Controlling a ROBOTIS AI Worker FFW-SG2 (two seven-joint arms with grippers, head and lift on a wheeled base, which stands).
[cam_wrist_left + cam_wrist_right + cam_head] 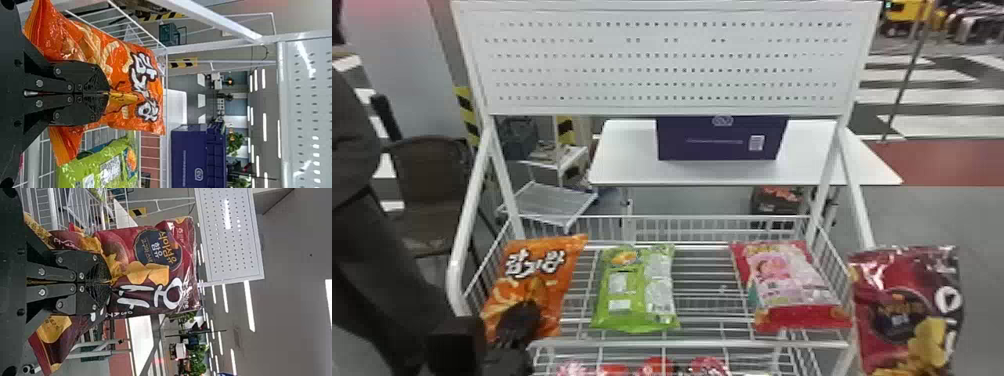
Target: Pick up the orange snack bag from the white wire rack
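My left gripper [519, 320] is at the front left of the white wire rack [692, 344], against the lower front of the orange snack bag [542, 262]. In the left wrist view the left gripper [109, 93] is shut on the orange bag [117, 55], pinching a fold of its face. The bag stands tilted at the rack's left side. Off the rack's right side is a dark red chip bag [902, 300]. The right wrist view has the right gripper [110, 282] shut on this chip bag [117, 246].
A green bag [637, 290] lies just right of the orange one, and a pink and red bag [782, 280] lies farther right on the rack. More packages sit on the shelf below. Behind stand a perforated white panel [662, 60] and a table [632, 170] with a purple box [722, 140].
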